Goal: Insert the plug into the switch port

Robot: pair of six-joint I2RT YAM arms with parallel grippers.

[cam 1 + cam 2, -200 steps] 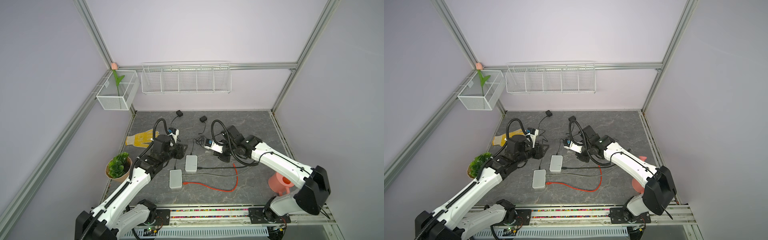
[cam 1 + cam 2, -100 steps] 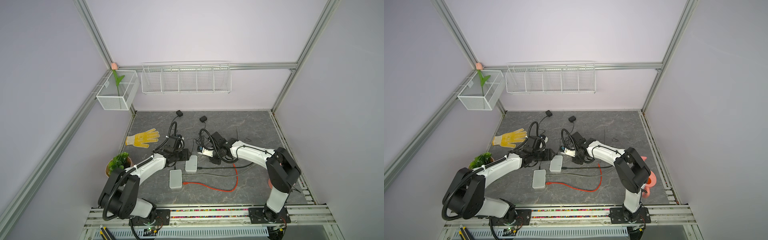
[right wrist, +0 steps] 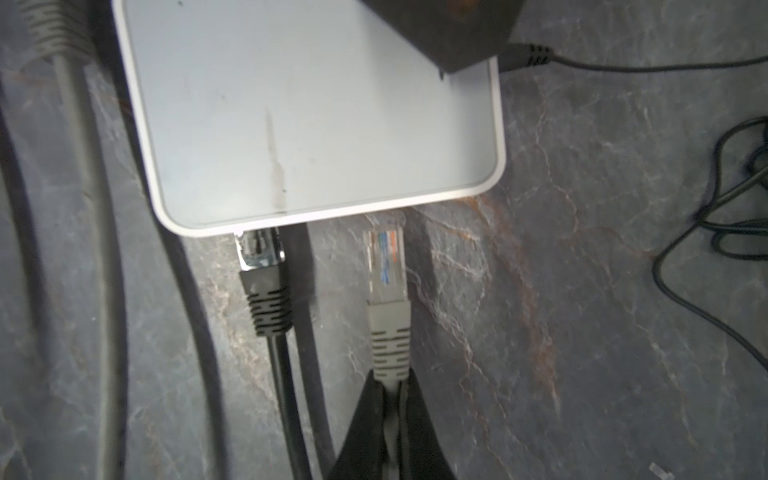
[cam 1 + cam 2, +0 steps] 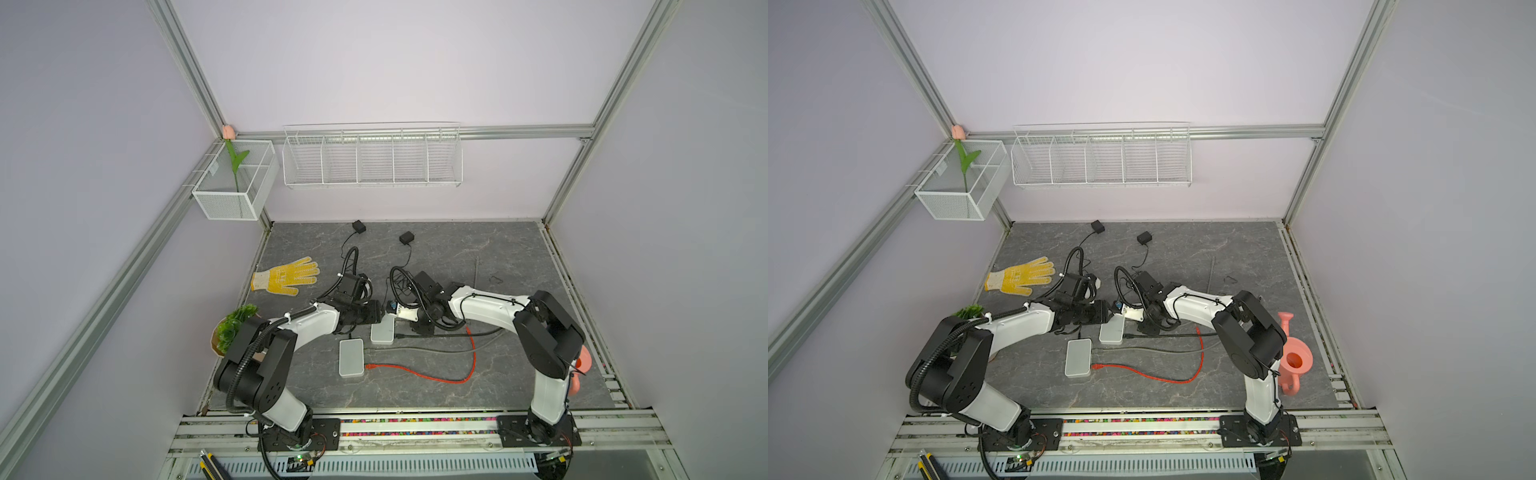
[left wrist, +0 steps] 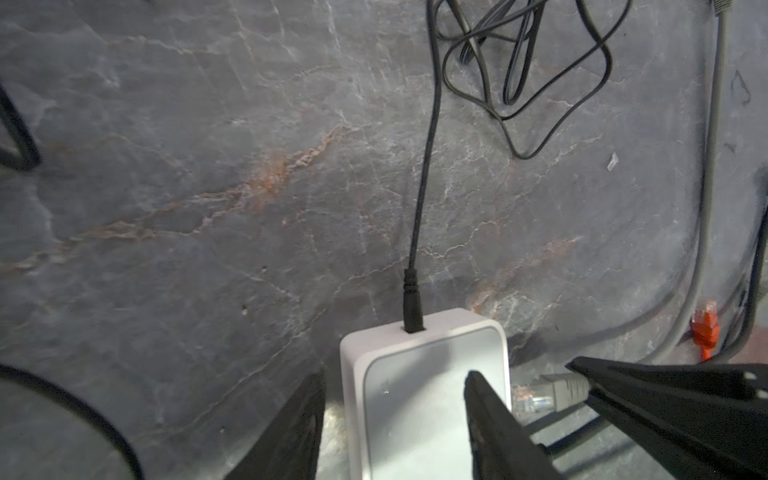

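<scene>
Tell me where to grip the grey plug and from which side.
Grip the grey plug by its ribbed boot, from the cable end, opposite the switch: the clear tip faces it and must stay free. The right gripper is shut there.

— Any ports showing on the switch (image 3: pixel 307 112)?
— Just the power jack, with its plug in. The network ports are tucked under its rim, and the frame crops its far end.
— The plug (image 3: pixel 387 286) tip?
— In plain view, just short of the rim; it isn't in yet. From above it's too small.
</scene>
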